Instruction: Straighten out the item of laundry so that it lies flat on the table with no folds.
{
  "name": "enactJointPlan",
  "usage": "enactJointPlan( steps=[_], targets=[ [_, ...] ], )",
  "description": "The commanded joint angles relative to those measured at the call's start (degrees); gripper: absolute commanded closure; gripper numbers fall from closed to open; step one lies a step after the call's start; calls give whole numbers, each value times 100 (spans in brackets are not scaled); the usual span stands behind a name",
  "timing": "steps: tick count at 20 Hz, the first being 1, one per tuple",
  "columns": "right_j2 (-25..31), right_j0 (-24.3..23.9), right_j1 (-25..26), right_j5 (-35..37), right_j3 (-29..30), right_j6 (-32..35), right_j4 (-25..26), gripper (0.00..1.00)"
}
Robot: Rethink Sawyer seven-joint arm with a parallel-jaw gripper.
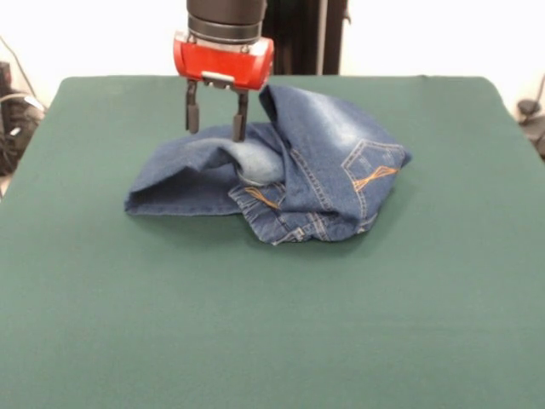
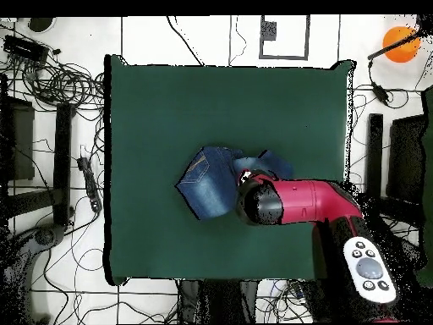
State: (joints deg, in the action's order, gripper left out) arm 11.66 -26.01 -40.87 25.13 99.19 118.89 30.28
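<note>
**Jeans bunched mid-table, gripper poised at the far edge**

Denim sits in a crumpled heap near the middle of the table [image 1: 102, 324]: the jeans [image 1: 324, 183] are folded over themselves, a stitched pocket with orange thread facing the front camera on the picture's right, a flattened leg or panel trailing off to the picture's left. Nothing lies flat yet, so most of the straightening remains to be done.

The gripper [image 1: 216, 123] hangs over the heap's far side with its two dark fingers [image 1: 192, 112] spread apart and nothing between them. The tips appear level with the top of the cloth (whether they touch it I cannot tell). In the overhead view the arm [image 2: 309, 203] covers that side of the pile.

The risk, as I judge it, is a pinch that catches several stacked layers at once; pulling then would drag the whole bundle across the felt instead of opening it. A shallow grab on thick denim could also slip free partway through a pull, leaving a fresh fold.
</note>
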Motion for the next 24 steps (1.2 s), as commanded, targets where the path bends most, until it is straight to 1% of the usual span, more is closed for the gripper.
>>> enactJointPlan(
  steps=[1,10,15,19,24],
  targets=[
    [346,314,300,-248,373,-21,225,0],
    [176,508,287,-322,466,231,180,0],
    [105,663,68,21,559,331,-66,0],
    [118,729,81,158,472,331,-159,0],
    [128,860,-52,403,444,394,-352,0]
  ],
)
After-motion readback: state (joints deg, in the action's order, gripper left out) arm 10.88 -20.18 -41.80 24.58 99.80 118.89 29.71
